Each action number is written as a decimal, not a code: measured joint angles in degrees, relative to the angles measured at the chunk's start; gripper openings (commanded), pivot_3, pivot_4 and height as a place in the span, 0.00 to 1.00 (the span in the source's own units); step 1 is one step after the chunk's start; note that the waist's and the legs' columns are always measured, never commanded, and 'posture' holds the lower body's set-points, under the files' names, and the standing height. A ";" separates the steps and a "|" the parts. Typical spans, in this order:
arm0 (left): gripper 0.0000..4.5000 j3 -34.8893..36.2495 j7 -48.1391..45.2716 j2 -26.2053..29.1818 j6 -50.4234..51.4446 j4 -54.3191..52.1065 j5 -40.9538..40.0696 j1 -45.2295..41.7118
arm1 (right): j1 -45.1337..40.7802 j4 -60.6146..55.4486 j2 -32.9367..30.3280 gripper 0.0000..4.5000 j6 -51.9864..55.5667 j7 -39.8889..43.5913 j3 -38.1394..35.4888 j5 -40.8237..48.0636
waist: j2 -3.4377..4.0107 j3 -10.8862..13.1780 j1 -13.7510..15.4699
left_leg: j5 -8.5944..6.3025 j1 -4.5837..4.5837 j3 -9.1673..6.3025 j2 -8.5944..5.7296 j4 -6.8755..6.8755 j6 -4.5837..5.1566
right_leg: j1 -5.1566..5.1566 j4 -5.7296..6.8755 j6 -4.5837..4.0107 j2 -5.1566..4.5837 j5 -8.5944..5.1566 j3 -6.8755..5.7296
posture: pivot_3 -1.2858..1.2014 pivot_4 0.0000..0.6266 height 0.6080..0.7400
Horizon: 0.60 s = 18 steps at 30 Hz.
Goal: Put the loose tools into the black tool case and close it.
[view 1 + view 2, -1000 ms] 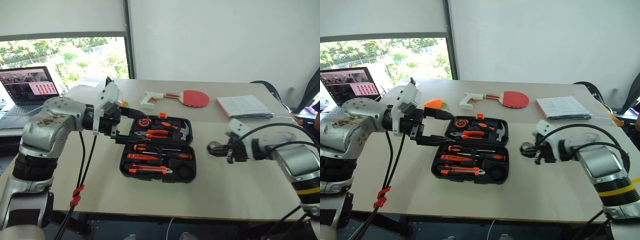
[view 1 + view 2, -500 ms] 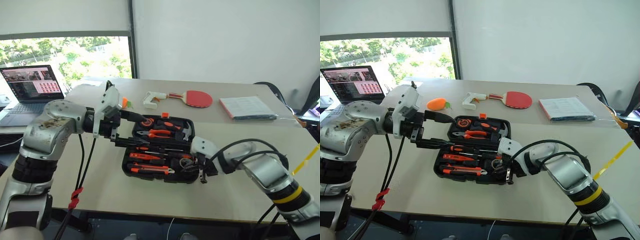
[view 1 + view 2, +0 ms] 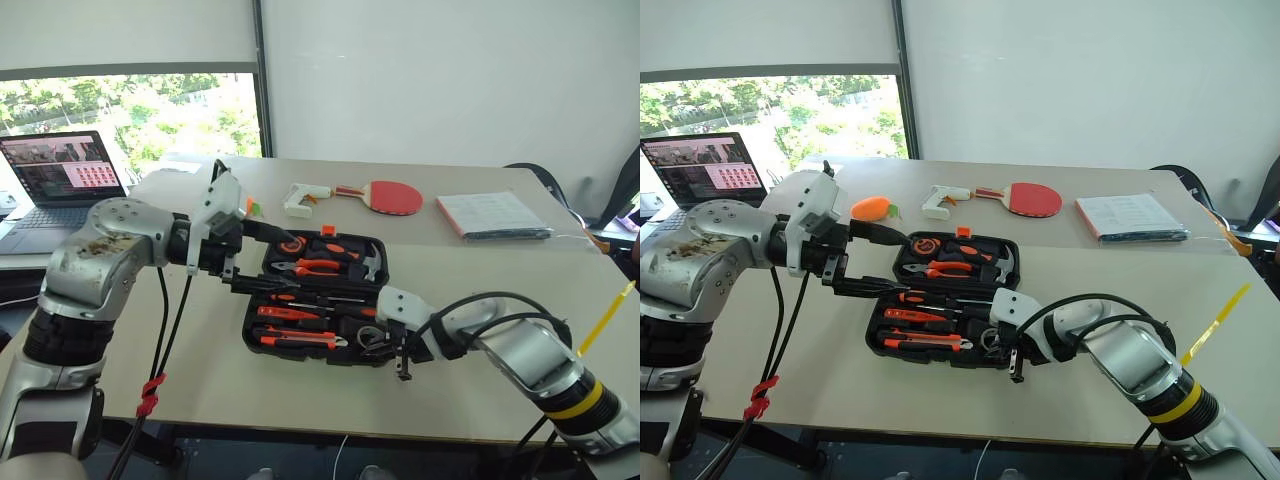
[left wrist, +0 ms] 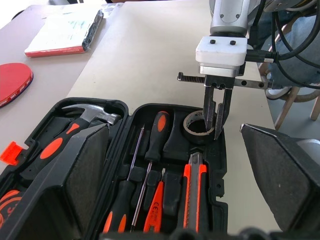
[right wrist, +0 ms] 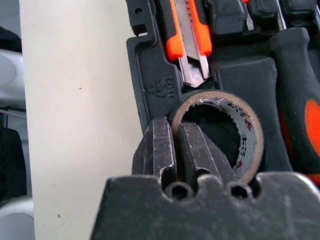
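The tape roll's rim is straddled by the slightly parted right gripper (left gripper spread wide over the black tool case)

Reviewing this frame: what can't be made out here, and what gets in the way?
- Left eye view: the left gripper covers part of the black tool case's left side.
- Left wrist view: one of its fingers hides the slots beside the hammer.
- Right wrist view: the right gripper blocks the tape roll's near rim.
- Laptop: screen too small to read.
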 measured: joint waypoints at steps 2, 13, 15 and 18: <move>1.00 -0.15 -0.07 -0.09 -0.11 0.49 0.08 -0.39 | -0.01 0.01 -0.08 0.42 0.12 -0.70 -0.42 -0.31 | 0.00 0.00 0.01 | 0.00 0.00 0.01 0.00 0.00 0.00 | 0.00 0.00 0.00 0.00 0.00 0.00 | 0.52 0.24 1.00; 1.00 -0.33 -0.43 -0.19 -1.33 1.64 0.14 -0.22 | 1.07 -5.79 -1.55 1.00 7.95 0.28 -10.19 8.67 | 0.00 0.01 0.06 | 0.00 -0.02 -0.08 0.00 0.00 0.00 | 0.01 0.00 0.00 -0.02 0.00 -0.02 | 0.52 0.24 1.00; 1.00 -0.29 -0.32 -0.16 -1.41 1.86 0.16 1.15 | 1.05 -6.67 -2.54 0.93 10.26 -0.06 -16.64 11.83 | 0.00 0.01 0.06 | 0.00 0.04 -0.08 0.00 -0.01 0.00 | 0.06 -0.01 0.00 -0.02 0.00 -0.02 | 0.52 0.24 1.00; 0.83 -0.19 0.60 -0.04 -2.03 3.23 0.85 4.10 | 3.57 -6.62 -3.50 0.75 13.31 -1.57 -25.18 15.11 | 0.00 0.01 0.09 | 0.00 0.04 -0.06 0.01 -0.03 0.00 | 0.05 -0.02 0.00 -0.01 0.00 -0.02 | 0.52 0.24 1.00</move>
